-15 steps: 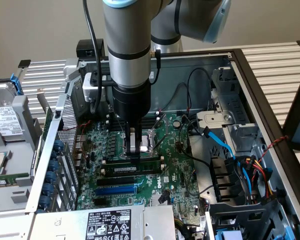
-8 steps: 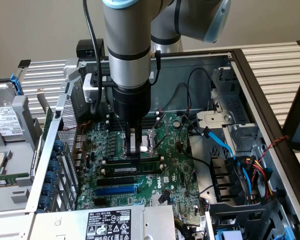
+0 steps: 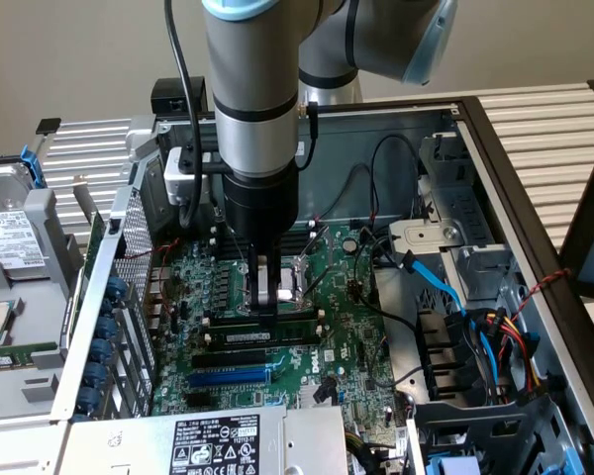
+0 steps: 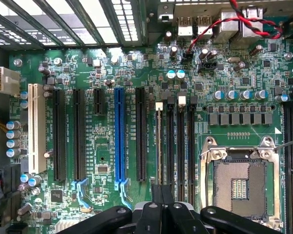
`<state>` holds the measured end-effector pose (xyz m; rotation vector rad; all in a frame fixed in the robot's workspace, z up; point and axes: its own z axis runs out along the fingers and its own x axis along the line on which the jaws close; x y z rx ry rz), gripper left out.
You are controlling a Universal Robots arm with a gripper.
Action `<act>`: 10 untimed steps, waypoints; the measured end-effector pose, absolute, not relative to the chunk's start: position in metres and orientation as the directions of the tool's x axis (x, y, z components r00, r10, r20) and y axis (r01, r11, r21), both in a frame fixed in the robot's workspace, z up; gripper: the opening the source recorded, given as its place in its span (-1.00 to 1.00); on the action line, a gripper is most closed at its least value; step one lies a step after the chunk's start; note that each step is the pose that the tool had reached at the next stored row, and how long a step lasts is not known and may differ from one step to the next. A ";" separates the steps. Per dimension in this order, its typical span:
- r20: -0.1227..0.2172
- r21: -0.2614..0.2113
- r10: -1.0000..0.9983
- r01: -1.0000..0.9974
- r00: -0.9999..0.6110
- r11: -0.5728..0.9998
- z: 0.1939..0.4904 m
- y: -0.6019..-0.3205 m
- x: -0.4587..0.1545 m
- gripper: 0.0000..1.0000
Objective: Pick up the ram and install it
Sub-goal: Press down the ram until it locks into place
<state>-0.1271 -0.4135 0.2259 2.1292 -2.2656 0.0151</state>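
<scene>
Since the end effector [image 3: 265, 319] is down inside the PC case w/ fingers shut, right on top of the ram [image 3: 262, 337], most of the risk is in seating. The ram stands on edge in the memory slot nearest the blue expansion slot [image 4: 119, 131]; in the wrist view it's a thin line [image 4: 159, 146] running out from under the end effector [image 4: 162, 195]. Can't tell if the fingers pinch its top edge or just bear on it.

Likely failure modes, my read:
- Uneven push: contact looks to be at one spot along the stick, not both ends, so one end could sit high and the stick tilt in the slot.
- Clip not latched: the white end clip [image 4: 159, 105] may not snap home if the stick isn't fully down, and I can't tell its state.
- Misalignment: if the stick's off the slot's line, force goes into the motherboard [image 4: 102, 73] instead, so flex or edge damage.
- Neighbours: the empty black slots [image 4: 179, 146] and CPU socket [image 4: 239, 185] are just beside it, so a sideways slip could hit them.
</scene>
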 end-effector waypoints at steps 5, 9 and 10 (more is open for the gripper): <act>0.030 0.015 -0.998 -0.998 -0.062 0.062 0.226 -0.413 -0.127 -0.79; 0.030 0.015 -0.998 -0.998 -0.062 0.062 0.226 -0.413 -0.127 -0.79; 0.030 0.015 -0.998 -0.998 -0.062 0.062 0.226 -0.413 -0.127 -0.79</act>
